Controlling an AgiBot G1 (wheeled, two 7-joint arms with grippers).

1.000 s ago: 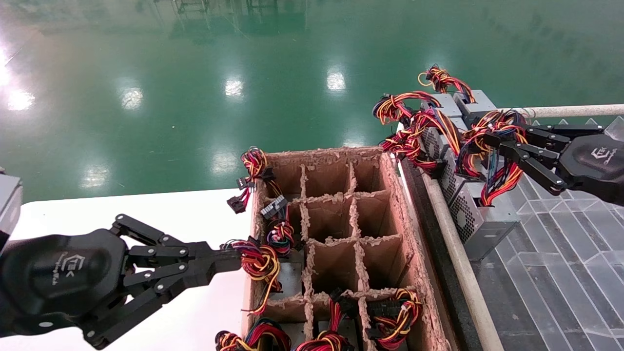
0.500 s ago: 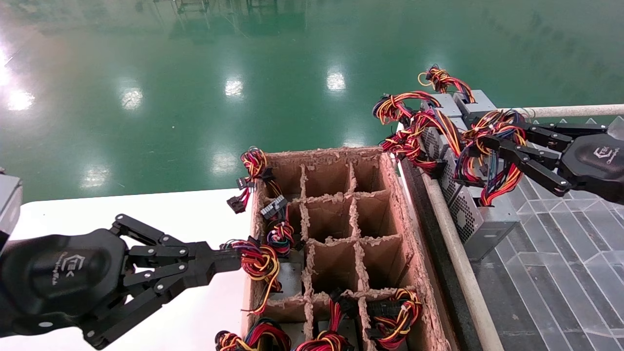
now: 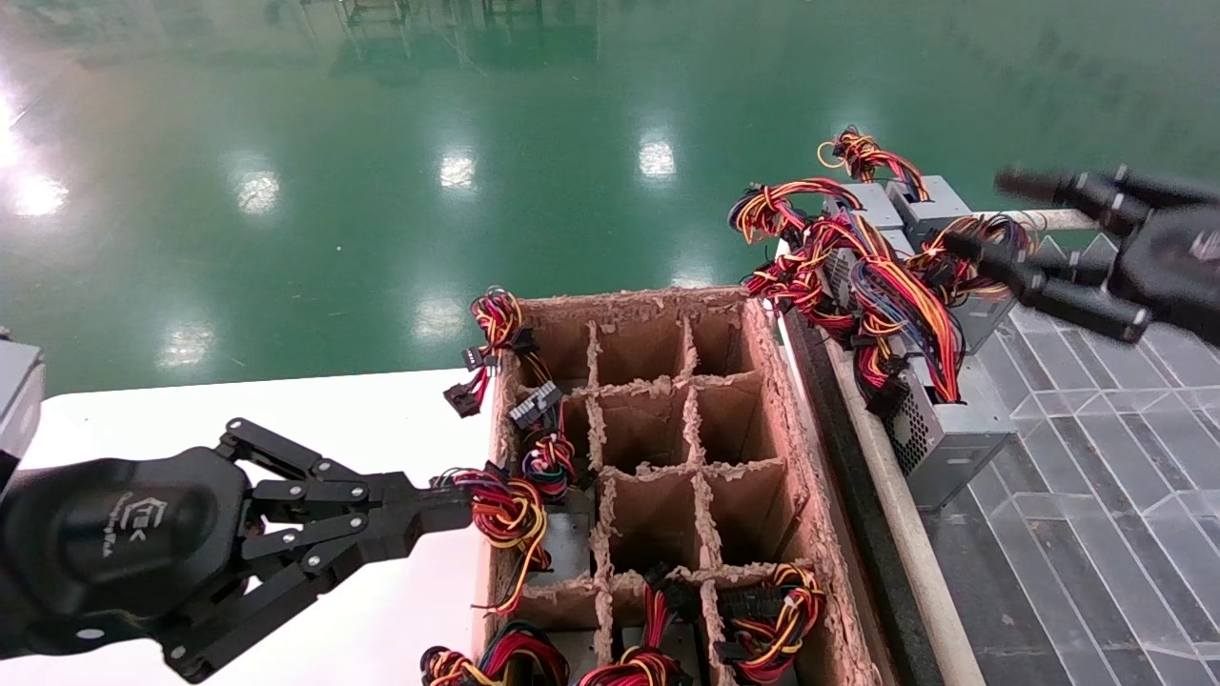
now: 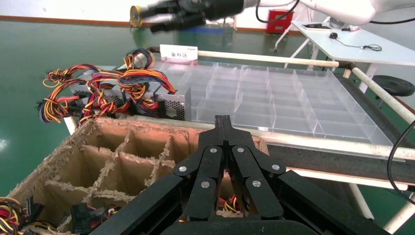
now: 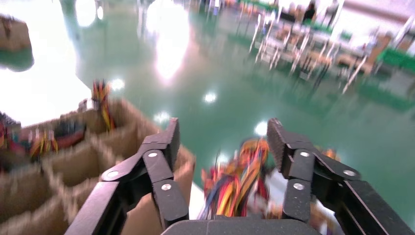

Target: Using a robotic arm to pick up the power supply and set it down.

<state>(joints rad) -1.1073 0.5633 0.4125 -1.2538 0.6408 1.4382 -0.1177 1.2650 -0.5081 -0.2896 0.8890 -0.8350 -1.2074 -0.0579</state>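
Note:
The power supply [image 3: 953,433] is a silver-grey box with a perforated side, lying at the near end of a row on the clear tray. Its red, yellow, black and blue-purple wire bundle [image 3: 896,305] drapes loose over its top. My right gripper [image 3: 982,211] hangs open above and to the right of the bundle, holding nothing. In the right wrist view the gripper [image 5: 222,132] is spread wide, with the wire bundle [image 5: 235,186] below the gap. The left wrist view shows the power supply [image 4: 173,104] and the right gripper [image 4: 147,17] above it. My left gripper [image 3: 467,505] is parked, shut, beside the cardboard box.
A cardboard box [image 3: 762,381] with divider cells holds other wire bundles [image 3: 510,514]. More grey boxes [image 3: 915,205] with wires stand behind the power supply. The clear partitioned tray [image 3: 1096,495] spreads to the right behind a white rail [image 3: 896,514]. A white table [image 3: 286,410] lies at the left.
The right gripper opened, let go of the wire bundle, and lifted up and to the right. The bundle dropped onto the power supply. The left arm stayed still.

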